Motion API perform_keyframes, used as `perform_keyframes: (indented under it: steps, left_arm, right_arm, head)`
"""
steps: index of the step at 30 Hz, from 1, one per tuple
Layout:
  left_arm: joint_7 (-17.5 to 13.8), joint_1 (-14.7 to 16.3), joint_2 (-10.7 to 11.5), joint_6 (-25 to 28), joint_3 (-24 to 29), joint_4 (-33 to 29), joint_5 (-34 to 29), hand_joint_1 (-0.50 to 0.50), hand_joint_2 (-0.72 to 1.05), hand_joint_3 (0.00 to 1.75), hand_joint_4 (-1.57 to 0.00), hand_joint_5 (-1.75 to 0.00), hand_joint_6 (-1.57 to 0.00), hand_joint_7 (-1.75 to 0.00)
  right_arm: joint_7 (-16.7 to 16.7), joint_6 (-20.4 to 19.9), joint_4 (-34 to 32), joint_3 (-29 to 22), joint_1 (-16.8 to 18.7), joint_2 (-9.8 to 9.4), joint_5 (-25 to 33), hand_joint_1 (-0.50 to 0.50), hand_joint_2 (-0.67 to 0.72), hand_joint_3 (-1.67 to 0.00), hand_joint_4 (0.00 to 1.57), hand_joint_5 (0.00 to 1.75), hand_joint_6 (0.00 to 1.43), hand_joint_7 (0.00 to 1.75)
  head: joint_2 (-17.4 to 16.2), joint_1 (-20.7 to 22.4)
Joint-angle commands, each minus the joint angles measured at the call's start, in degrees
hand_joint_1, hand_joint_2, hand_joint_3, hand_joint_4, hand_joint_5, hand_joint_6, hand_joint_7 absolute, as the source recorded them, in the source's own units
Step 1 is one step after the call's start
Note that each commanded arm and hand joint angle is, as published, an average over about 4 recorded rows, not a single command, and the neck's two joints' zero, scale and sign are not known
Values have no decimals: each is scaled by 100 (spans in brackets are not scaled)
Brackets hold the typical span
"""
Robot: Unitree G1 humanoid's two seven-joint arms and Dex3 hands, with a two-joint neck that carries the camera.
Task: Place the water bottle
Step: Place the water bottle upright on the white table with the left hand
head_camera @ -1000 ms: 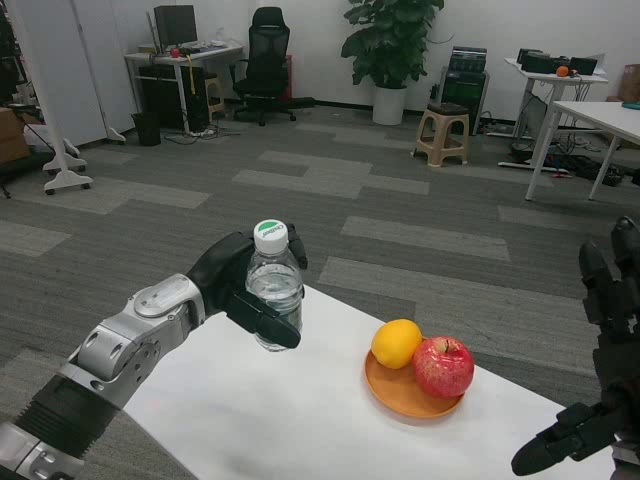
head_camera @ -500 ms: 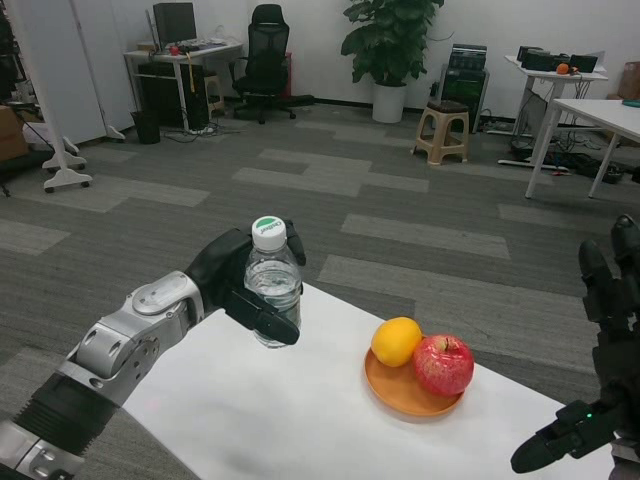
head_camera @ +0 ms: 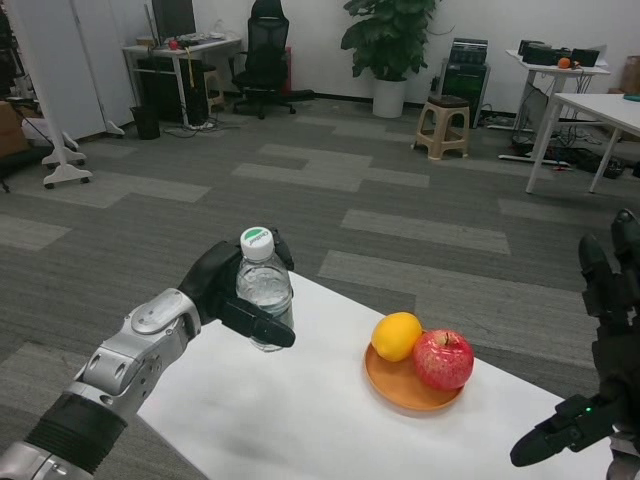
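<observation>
White table (head_camera: 300,420) now nearer under water bottle (head_camera: 263,293), gripped by left robot hand (head_camera: 235,295).

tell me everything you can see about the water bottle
The water bottle is small, clear plastic, with ribbed sides and a white cap bearing a green top. It is held upright near the white table's far left edge, its base above the surface. The left hand grips it, fingers wrapped across its front.

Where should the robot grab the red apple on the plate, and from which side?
Probably from above, fingers around the red apple's round sides. It sits low on the orange plate with the orange touching its left, so a sideways reach there is blocked. The right hand, empty and nearer, seems best placed.
</observation>
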Motion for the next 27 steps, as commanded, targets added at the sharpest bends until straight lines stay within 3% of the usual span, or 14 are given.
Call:
perform_keyframes:
  steps: [1,12,21,27]
  left_arm:
    - [17,26,-222,-695,93,462,103,50,60,2,-90,-175,-92,-168]
    - [61,-77,-966,-2272,656,1932,1136,50,60,7,-90,-175,-92,-164]
    - [149,-187,-1450,-2822,1099,2719,2006,50,60,2,-86,-175,-92,-164]
    - [184,-218,-1538,-2940,1130,3062,2134,50,54,4,-85,-175,-92,-168]
  right_arm:
    - [6,-10,35,-7,-10,-42,40,-12,60,0,0,0,0,0]
    - [6,-10,52,26,-5,-18,40,-12,60,0,0,0,0,0]
    - [6,-10,118,43,-5,30,40,-12,60,0,0,0,0,0]
    - [6,-10,131,43,-5,52,40,-12,60,0,0,0,0,0]
  head:
    - [-34,26]
    - [-153,21]
    - [-276,2]
    - [-369,8]
